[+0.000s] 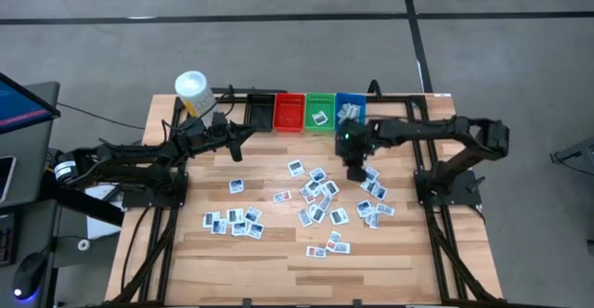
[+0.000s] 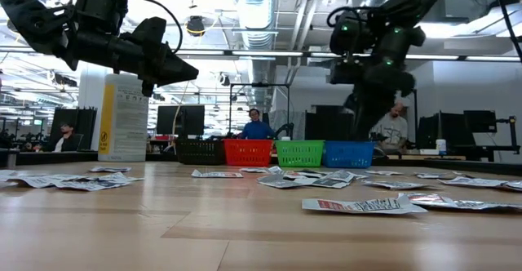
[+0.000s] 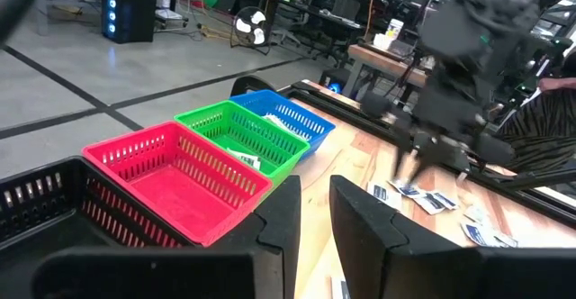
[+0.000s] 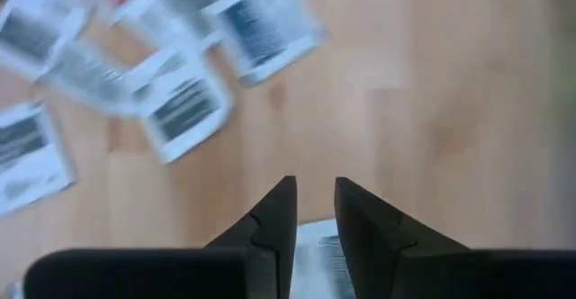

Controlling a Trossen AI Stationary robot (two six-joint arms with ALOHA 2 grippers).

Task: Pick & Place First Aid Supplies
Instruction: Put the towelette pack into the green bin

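Nearest the low camera, a crumpled packet [image 2: 359, 205] lay at the lower right of the frame on the wooden table [image 1: 278, 257], one of dozens of packets [image 1: 320, 199] strewn over the middle of the high view, loose and waiting to be sorted.

Just right of centre there, the right gripper [image 1: 356, 172] hung over the edge of that scatter. In its wrist view the fingers stood a narrow gap apart with a white packet [image 4: 316, 252] showing in the gap; whether they clamped it could not be told, though the pose suggested a pick.

At the left of the high view, the left gripper [image 1: 243, 138] waited, raised, aimed at the bins; its fingers [image 3: 283, 231] were nearly together and held nothing, probably keeping clear.

Farthest, along the table's top edge, stood the black bin [image 1: 258, 111], red bin [image 1: 289, 113], green bin [image 1: 321, 113] and blue bin [image 1: 350, 109]; the green and blue ones already held packets. A bottle [image 1: 193, 91] stood at the upper left.
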